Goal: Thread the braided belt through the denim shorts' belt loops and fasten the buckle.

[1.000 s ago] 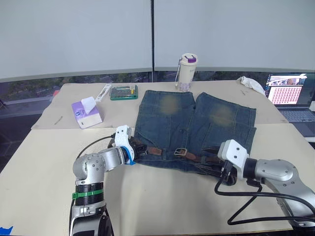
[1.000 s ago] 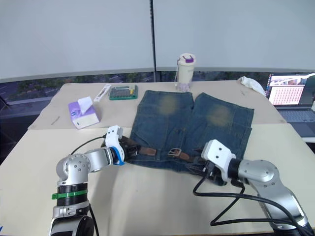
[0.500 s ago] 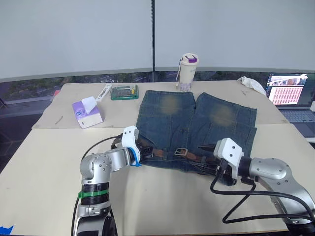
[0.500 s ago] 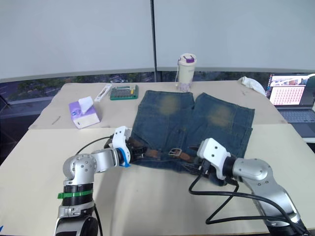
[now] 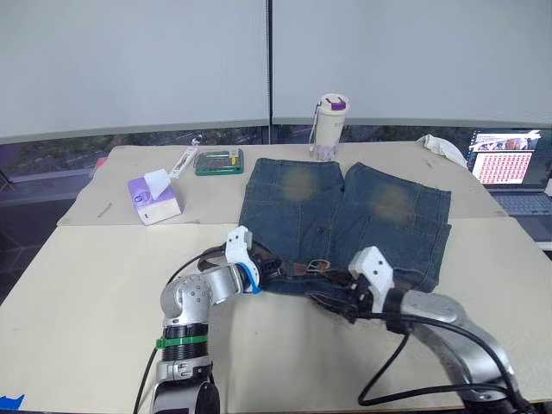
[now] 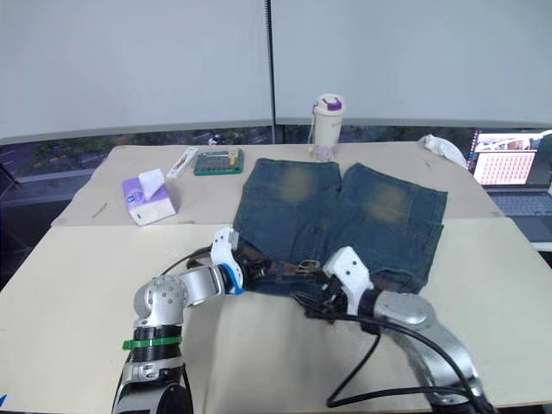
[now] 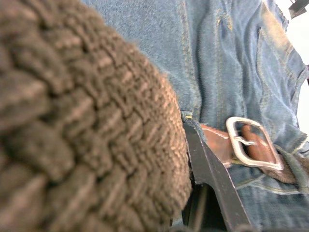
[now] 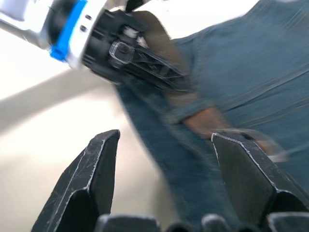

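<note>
Looking over the arms from the head, you find the denim shorts (image 5: 345, 220) flat on the table (image 5: 78, 285), the braided belt (image 5: 297, 268) lying along the waistband. Your left gripper (image 5: 263, 269) is clamped on its free end. At the left wrist, the weave looks soft and floppy, so grip close to the buckle (image 7: 252, 143). At the right wrist, your right gripper (image 8: 166, 181) gapes empty.

The left arm rises from the table's near edge, elbow bent, its forearm angled inward. The left gripper (image 5: 263, 268) is clamped on the braided belt (image 7: 91, 130). The right arm reaches in from the near right corner, its forearm lying low. The right gripper (image 8: 164, 183) holds its fingers (image 8: 89, 186) spread apart.
</note>
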Robot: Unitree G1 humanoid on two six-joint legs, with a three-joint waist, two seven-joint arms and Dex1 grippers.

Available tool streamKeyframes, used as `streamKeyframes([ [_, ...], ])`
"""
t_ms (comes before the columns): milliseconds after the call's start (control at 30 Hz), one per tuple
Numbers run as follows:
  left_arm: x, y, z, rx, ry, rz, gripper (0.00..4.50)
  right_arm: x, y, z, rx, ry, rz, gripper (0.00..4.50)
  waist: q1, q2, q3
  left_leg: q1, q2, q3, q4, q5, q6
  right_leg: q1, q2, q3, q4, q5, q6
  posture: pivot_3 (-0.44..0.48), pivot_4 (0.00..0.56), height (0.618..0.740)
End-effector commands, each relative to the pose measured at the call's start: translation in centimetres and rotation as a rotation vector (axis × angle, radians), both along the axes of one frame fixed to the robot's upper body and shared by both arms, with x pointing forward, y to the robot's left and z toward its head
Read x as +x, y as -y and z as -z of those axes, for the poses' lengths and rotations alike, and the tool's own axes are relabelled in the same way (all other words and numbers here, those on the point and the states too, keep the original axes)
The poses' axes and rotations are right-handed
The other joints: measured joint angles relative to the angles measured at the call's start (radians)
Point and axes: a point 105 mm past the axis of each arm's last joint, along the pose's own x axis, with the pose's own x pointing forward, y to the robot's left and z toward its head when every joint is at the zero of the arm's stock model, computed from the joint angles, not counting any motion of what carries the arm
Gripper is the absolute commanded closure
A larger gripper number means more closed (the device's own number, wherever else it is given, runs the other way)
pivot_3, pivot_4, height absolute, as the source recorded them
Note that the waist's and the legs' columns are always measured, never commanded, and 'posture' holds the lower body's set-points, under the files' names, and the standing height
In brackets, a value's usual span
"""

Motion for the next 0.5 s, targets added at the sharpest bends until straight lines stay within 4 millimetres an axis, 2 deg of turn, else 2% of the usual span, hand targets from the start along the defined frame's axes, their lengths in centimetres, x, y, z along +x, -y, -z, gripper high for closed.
streamKeyframes([
  [33, 0.0, 1.3, -0.1, -0.033, 0.04, 0.051, 4.5, 1.6, -0.7, 0.0, 0.064, -0.063, 0.121, 1.1, 0.002, 0.003, -0.002, 0.0, 0.0, 0.0, 0.0, 0.0, 0.0, 0.0, 0.0, 0.0, 0.0, 0.0, 0.0, 0.0, 0.15, 0.74],
  [133, -0.1, 1.4, 0.2, -0.036, 0.049, 0.062, 4.5, 1.6, -0.9, 0.8, 0.041, -0.106, 0.142, 1.1, 0.009, 0.004, -0.002, 0.0, -0.001, 0.0, 0.0, 0.0, 0.001, 0.0, -0.001, 0.0, 0.0, 0.0, 0.0, 0.0, 0.15, 0.74],
  [233, -0.1, 1.4, 0.5, -0.031, 0.059, 0.068, 4.5, 2.9, -0.2, 1.2, 0.032, -0.124, 0.258, 1.1, 0.009, 0.004, -0.003, 0.0, -0.001, 0.0, 0.0, 0.0, 0.0, -0.001, 0.0, 0.0, 0.0, 0.0, 0.0, 0.0, 0.15, 0.74],
  [367, 0.0, 1.2, 0.8, -0.024, 0.065, 0.06, 4.5, 3.7, 0.9, 1.5, 0.008, -0.144, 0.354, 1.1, 0.01, 0.005, -0.003, 0.0, -0.001, 0.0, 0.0, 0.0, 0.0, -0.001, 0.0, 0.0, 0.0, 0.0, 0.0, 0.0, 0.15, 0.74],
  [500, -0.1, 1.2, 0.8, -0.033, 0.079, 0.069, 4.5, 3.8, 0.4, 1.6, 0.033, -0.17, 0.375, 1.1, 0.01, 0.005, -0.003, 0.0, -0.001, 0.0, 0.0, 0.0, 0.0, -0.001, 0.0, -0.001, 0.0, 0.0, 0.0, 0.0, 0.15, 0.74],
])
